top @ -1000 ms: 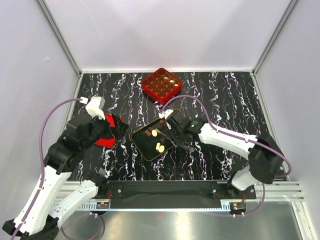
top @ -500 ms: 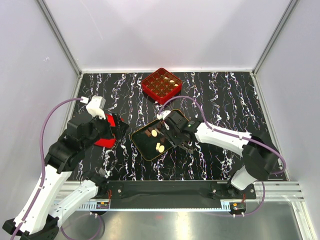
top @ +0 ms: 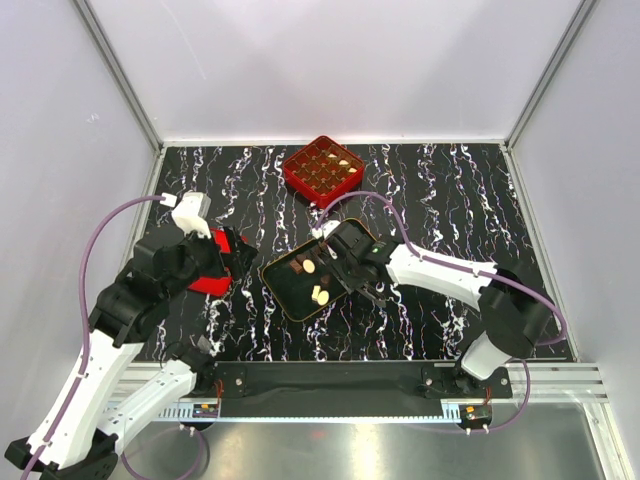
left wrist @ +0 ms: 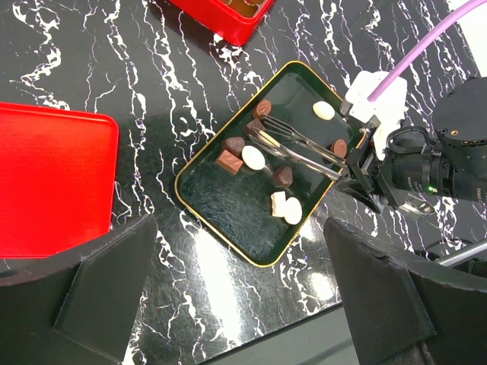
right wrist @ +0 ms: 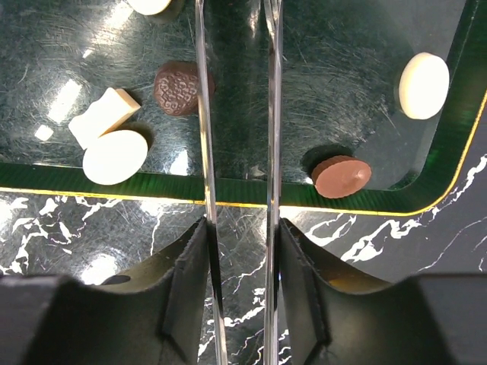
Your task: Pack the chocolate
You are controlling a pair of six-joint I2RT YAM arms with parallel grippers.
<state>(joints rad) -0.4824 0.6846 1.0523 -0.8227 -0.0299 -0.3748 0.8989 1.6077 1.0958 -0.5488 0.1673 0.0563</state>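
Chocolate (left wrist: 253,157) scattered, long axes mixed

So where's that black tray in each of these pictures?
Top: the tray sits near the middle of the picture.
Left wrist: mid-picture, lying diagonally.
Right wrist: it fills the upper half.
Shared landmark: two white chocolates side by side in it.

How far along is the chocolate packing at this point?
Done: several pieces sit in the red gridded box. In hand: the right gripper holds tongs, their thin arms over the black tray. Left: about nine chocolates in the tray, and the red lid.
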